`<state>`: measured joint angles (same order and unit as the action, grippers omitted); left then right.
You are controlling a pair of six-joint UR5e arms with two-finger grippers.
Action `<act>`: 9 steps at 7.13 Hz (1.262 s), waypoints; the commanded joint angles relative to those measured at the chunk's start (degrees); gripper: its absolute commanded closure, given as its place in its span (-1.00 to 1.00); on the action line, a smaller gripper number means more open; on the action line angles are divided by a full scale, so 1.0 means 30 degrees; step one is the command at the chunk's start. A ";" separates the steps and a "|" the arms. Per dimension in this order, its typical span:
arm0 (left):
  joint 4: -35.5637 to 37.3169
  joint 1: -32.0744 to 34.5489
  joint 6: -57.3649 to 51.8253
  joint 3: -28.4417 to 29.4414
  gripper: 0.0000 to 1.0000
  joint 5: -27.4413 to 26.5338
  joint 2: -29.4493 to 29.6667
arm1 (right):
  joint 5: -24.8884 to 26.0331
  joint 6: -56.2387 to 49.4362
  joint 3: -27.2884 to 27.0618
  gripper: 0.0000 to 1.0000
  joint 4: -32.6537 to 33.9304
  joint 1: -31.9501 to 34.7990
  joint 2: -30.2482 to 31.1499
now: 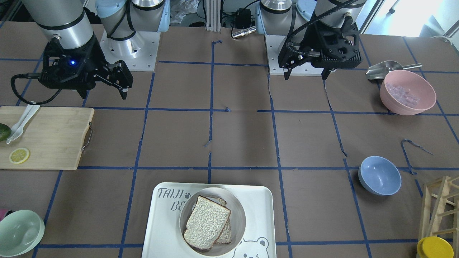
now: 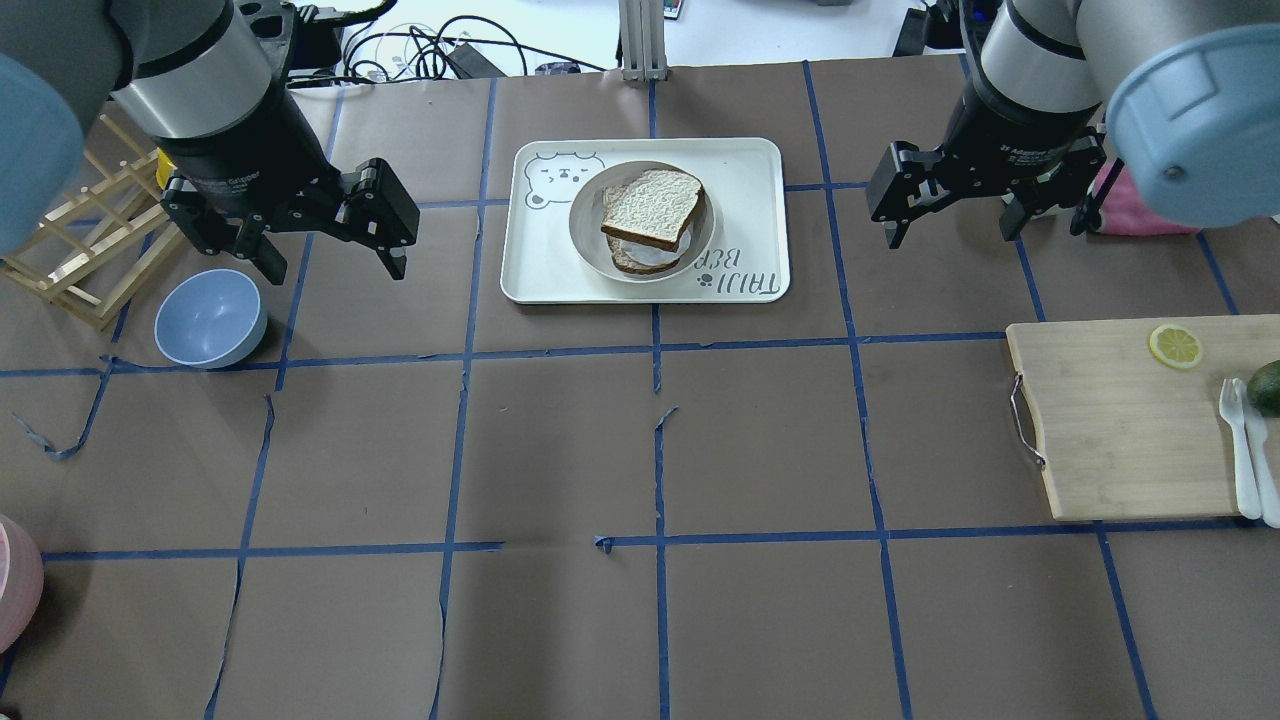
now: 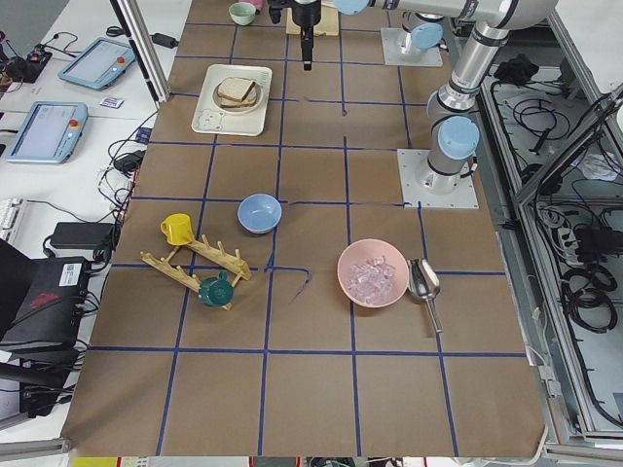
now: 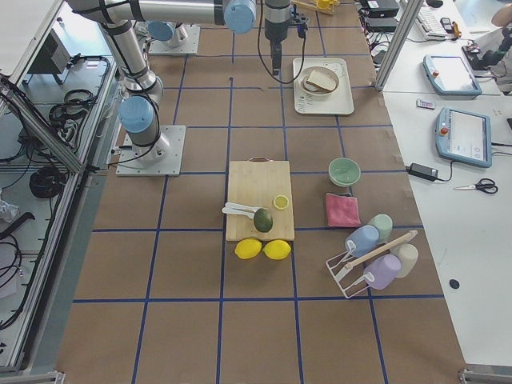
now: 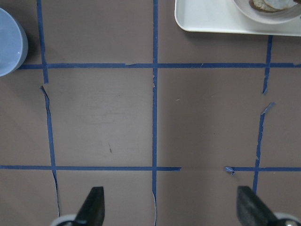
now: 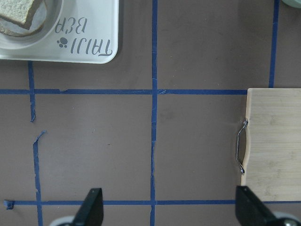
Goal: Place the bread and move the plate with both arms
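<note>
The pale bread slice [image 1: 207, 222] [image 2: 652, 208] lies tilted on top of a second slice [image 2: 640, 262] in the round off-white plate [image 1: 239, 212] [image 2: 585, 215]. The plate sits on the white bear-print tray [image 1: 258, 200] [image 2: 750, 200]. My left gripper [image 2: 337, 268] [image 1: 307, 77] [image 5: 170, 207] is open and empty, above the table to the left of the tray. My right gripper [image 2: 950, 236] [image 1: 104, 95] [image 6: 169, 207] is open and empty, above the table to the right of the tray. A corner of the bread [image 6: 19, 9] shows in the right wrist view.
A blue bowl [image 2: 210, 318] and a wooden rack [image 2: 90, 250] sit by my left gripper. A bamboo cutting board [image 2: 1120, 420] with a lemon slice [image 2: 1175, 346] and white cutlery lies on the right. A pink bowl [image 1: 407, 92] and a green bowl [image 1: 19, 233] stand on the table.
</note>
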<state>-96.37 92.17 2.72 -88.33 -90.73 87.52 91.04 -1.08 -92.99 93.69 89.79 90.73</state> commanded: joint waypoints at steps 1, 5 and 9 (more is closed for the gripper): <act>-0.0042 -0.0049 0.0377 0.0204 -1.00 0.0445 0.0065 | -0.0139 0.0010 0.0030 -1.00 -0.0029 -0.0019 0.0048; 0.0015 -0.0137 0.1056 0.0176 -1.00 0.0860 0.0153 | -0.0169 0.0010 0.0001 -1.00 0.0000 0.0040 0.0166; 0.0045 -0.0137 0.0938 0.0059 -1.00 0.0801 0.0037 | -0.0227 -0.0019 0.0001 -1.00 0.0000 0.0039 0.0166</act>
<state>-96.25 91.83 5.61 -88.12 -88.32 87.78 90.49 -1.07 -92.99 93.69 89.86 91.23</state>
